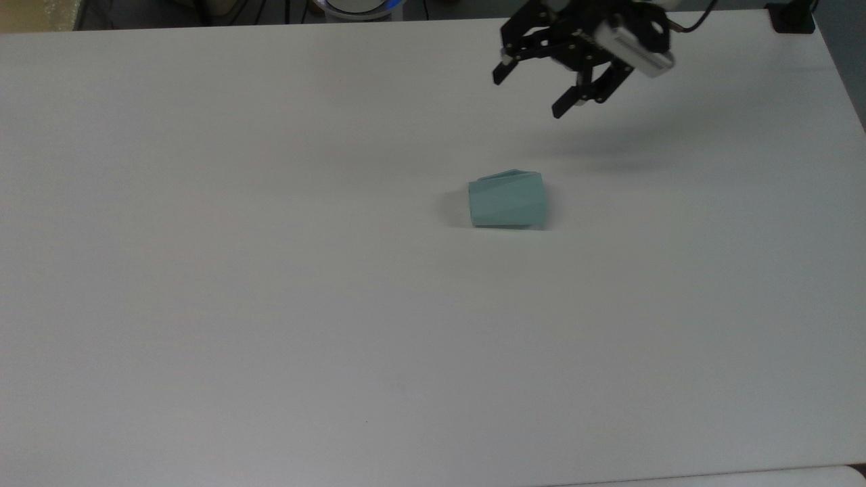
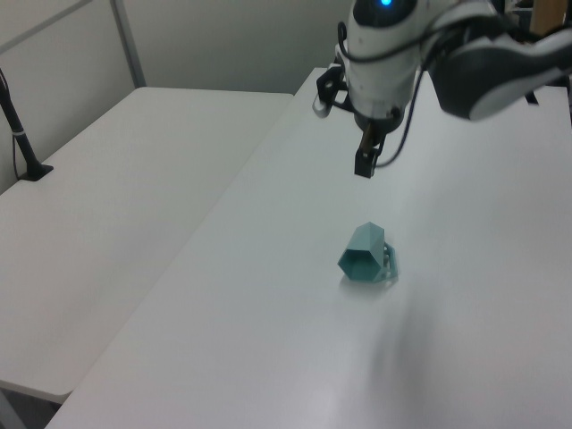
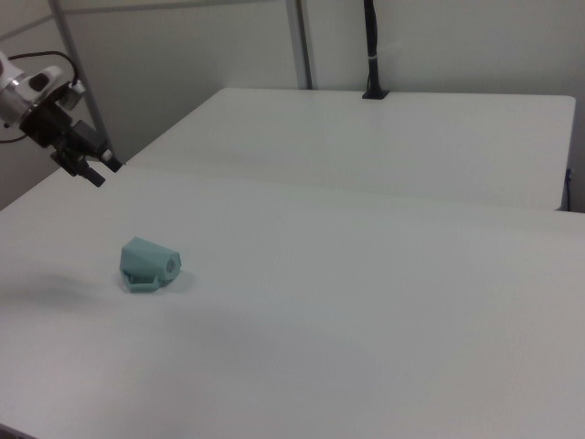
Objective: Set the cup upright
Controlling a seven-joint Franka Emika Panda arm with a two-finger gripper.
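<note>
I find the small pale teal faceted plastic cup (image 1: 506, 199) lying on its side near the middle of the white matte table (image 1: 270, 304); its long axis runs across the top view, narrower end toward the top view's left, flat handle on the far side; the black two-finger gripper (image 1: 530, 94) hangs above the table, up and slightly toward the top view's right of the cup, well apart from it; its jaws stand wide and carry nothing; I judge I must descend and come toward the cup.
</note>
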